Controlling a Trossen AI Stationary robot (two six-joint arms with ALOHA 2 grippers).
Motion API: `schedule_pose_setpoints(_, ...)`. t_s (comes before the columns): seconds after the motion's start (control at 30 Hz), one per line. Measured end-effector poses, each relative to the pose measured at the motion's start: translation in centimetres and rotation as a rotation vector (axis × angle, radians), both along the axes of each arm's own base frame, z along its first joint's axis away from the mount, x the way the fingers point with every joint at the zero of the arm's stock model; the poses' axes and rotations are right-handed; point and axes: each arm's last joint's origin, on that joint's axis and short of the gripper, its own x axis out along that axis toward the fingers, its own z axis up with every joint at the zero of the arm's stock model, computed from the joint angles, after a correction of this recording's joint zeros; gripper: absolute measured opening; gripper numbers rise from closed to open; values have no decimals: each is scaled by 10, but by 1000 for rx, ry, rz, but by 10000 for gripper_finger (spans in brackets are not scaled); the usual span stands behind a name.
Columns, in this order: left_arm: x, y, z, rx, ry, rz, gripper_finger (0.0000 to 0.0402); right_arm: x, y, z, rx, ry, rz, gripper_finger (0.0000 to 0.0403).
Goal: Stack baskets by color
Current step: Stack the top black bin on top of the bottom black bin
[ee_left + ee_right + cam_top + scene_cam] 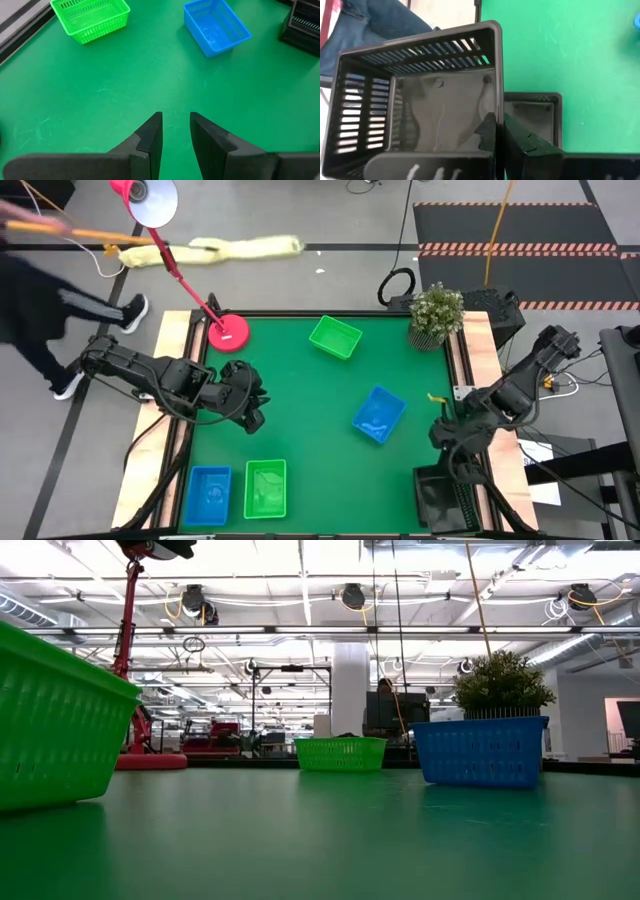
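The right gripper (499,131) has its two dark fingers pinched together on the thin side wall of a black basket (415,100), carried tilted above the near right corner of the green table (300,420). Just under it sits the black stack (532,117) it belongs on, so the step in hand looks like nesting this black basket into its own colour. The next move calls for levelling the basket, squaring its rim with the one below, lowering it and letting go.

The left gripper (176,131) hovers over bare table near the left edge, its wedge-shaped fingers a small gap apart and gripping nothing.

Near the front edge stand a blue basket and a green basket, side by side. Two more remain: a single blue basket (216,26) right of centre and a single green basket (90,16) toward the far edge, well apart from each other.

All are rigid moulded plastic, rectangular and open-topped, slightly tapered so they nest; the black one's walls are long slots with a smooth floor, the coloured ones show fine grid perforation. The table covering is matt with faint scuffs.
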Motion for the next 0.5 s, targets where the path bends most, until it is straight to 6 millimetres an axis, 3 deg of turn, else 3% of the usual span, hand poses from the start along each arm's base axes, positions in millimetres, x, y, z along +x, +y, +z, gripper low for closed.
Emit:
schedule_pose_setpoints(0.2, 0, 0, 0, -20, 7, -13, 99, -18, 2, -22, -5, 5, 22, 4)
schedule_pose_setpoints(0.5, 0, 0, 0, -21, 7, -12, 99, -24, 7, -50, -6, -18, 12, 4)
